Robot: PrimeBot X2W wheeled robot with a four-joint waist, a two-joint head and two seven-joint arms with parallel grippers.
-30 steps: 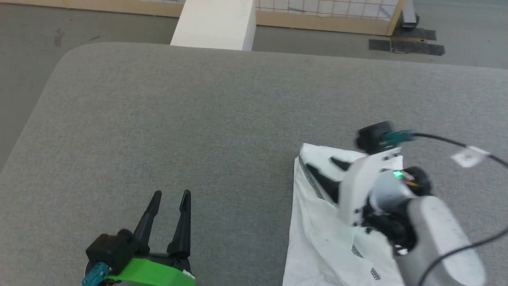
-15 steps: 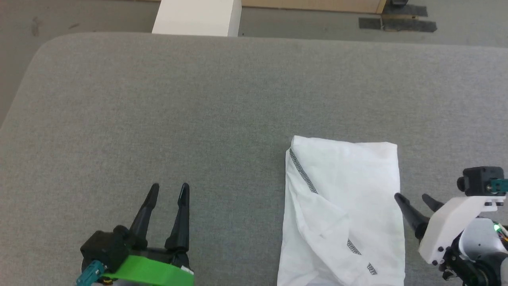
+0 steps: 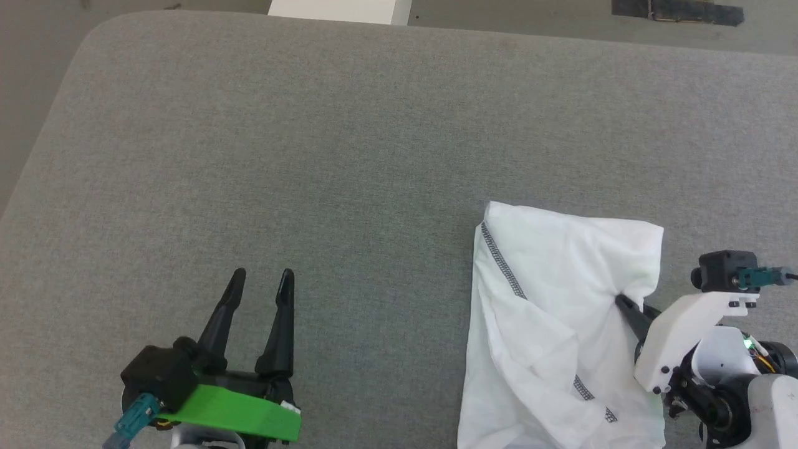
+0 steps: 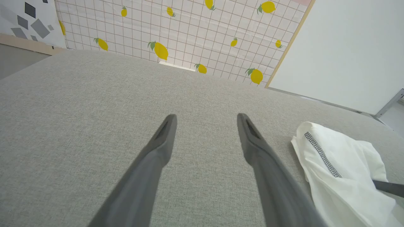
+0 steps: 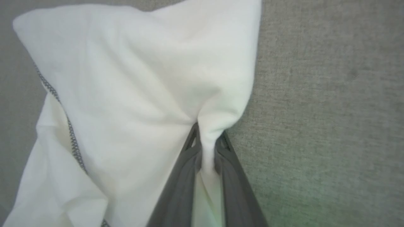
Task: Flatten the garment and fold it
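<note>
Lower part of garment [image 3: 555,324]: cut off by head view's bottom edge; full outline undetermined.
Inner faces of right gripper [image 3: 625,304]: covered by the pinched fold of cloth.
Bulk of white box [image 3: 340,6]: cropped by top edge.
Seam stitching, right wrist view: blurred.

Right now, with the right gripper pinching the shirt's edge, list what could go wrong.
1. The right gripper pinches just a small bunch at the right edge of the garment; the thin fabric may slip out under a pull.
2. The left gripper hangs open, apart from the cloth, so a one-sided pull could drag the whole heap across the grey surface rather than spread it.
3. The cloth lies doubled over, so the pinch may hold several layers.
</note>
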